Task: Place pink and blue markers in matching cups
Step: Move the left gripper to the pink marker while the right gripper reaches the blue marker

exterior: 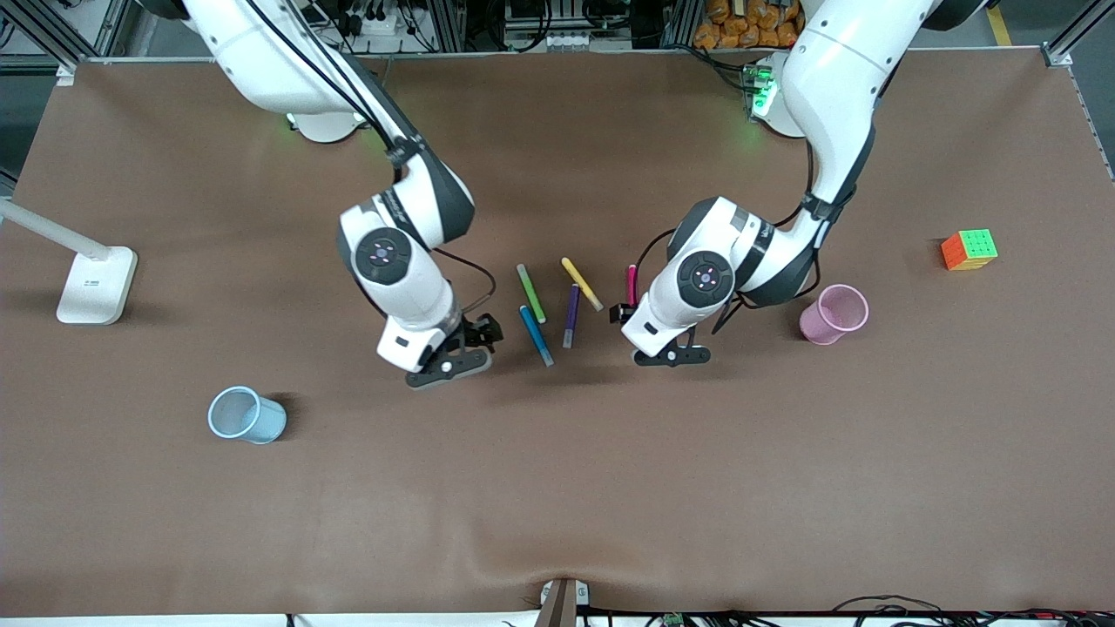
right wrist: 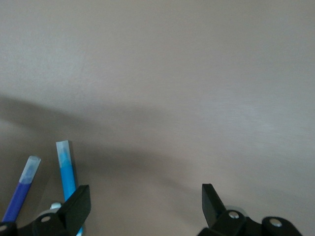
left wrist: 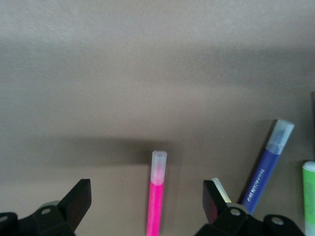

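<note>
The pink marker [exterior: 632,283] lies on the table with one end under my left gripper [exterior: 645,336]. In the left wrist view the pink marker [left wrist: 157,201] lies between the open fingers of my left gripper [left wrist: 147,199], untouched. The blue marker [exterior: 537,335] lies beside my right gripper [exterior: 466,348], toward the left arm's end. In the right wrist view my right gripper [right wrist: 146,201] is open over bare table, with the blue marker [right wrist: 67,174] just outside one finger. The pink cup [exterior: 834,314] stands toward the left arm's end. The blue cup [exterior: 247,415] stands toward the right arm's end.
A purple marker [exterior: 571,315], a green marker [exterior: 531,293] and a yellow marker [exterior: 582,284] lie near the pink and blue ones. A colour cube [exterior: 969,250] sits near the pink cup. A white lamp base [exterior: 96,284] stands at the right arm's end.
</note>
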`<state>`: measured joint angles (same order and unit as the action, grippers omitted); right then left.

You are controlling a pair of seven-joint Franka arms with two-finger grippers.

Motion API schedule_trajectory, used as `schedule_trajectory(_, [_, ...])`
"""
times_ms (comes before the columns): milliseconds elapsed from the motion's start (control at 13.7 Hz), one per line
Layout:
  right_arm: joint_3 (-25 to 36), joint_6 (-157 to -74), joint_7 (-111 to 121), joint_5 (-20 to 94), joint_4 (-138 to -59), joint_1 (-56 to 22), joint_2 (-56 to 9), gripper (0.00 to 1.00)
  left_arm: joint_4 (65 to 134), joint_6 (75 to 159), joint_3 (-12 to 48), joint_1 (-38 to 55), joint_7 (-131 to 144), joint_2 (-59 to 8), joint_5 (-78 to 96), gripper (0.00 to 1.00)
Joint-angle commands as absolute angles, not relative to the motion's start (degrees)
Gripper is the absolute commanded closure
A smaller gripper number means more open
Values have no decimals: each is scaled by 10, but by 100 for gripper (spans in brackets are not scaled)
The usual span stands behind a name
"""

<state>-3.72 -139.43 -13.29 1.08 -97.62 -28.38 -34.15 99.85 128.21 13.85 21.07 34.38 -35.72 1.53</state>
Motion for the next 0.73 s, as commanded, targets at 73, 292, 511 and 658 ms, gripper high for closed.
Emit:
schedule_trajectory(73, [-37, -1412, -192, -17, -929, -323, -397, 0, 1007, 1306, 134, 222, 361, -373, 15, 6])
schedule_trajectory(292, [-38, -1413, -238, -51, -912, -342, -419, 0, 1009, 1328, 135, 226, 362, -386, 14, 24])
schedule_trajectory(511, [-38, -1428, -279, -92, -901, -352, -443, 0, 1009, 1328, 134, 229, 362, -390, 14, 40])
schedule_trajectory(658, [-38, -1434, -288, -105, -900, -355, -450, 0, 1007, 1332, 134, 230, 362, -398, 14, 40])
